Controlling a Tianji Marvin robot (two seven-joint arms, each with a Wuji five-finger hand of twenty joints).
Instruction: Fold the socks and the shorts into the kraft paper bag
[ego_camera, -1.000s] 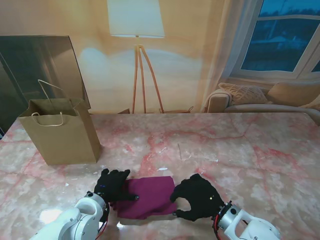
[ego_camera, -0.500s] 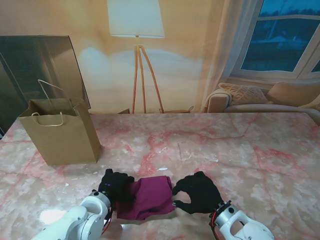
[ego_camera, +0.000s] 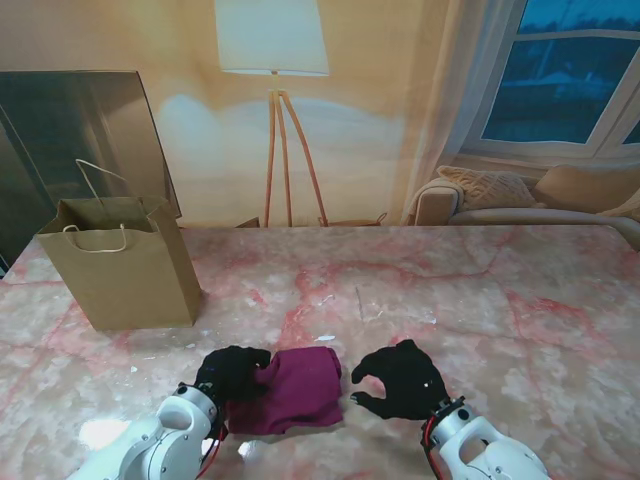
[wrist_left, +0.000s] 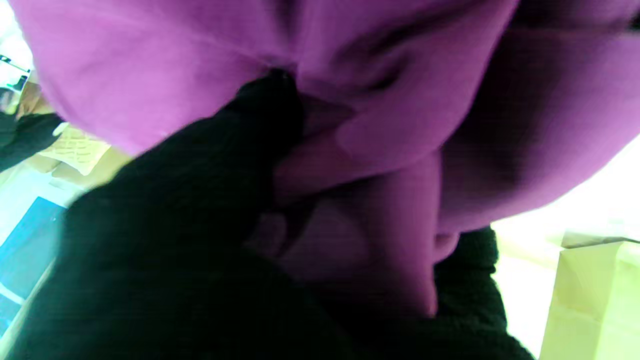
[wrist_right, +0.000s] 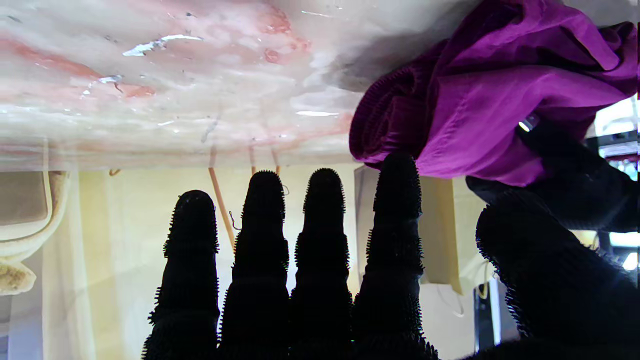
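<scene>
The purple shorts lie bunched near the table's front edge, between my two hands. My black-gloved left hand is shut on their left edge; the left wrist view shows the purple cloth wrapped over its fingers. To the right, my right hand is open and apart from the shorts, its fingers stretched out with nothing held; that view shows the shorts beside the thumb. The kraft paper bag stands upright and open at the far left. No socks are visible.
The pink marble table stretches to the right and far side. A small white patch of glare lies near the front edge by my left arm. A floor lamp and a sofa stand beyond the table.
My left hand has closed on the shorts' left edge and gathered the cloth. My right hand has moved a little to the right, and the shorts are now more bunched.
</scene>
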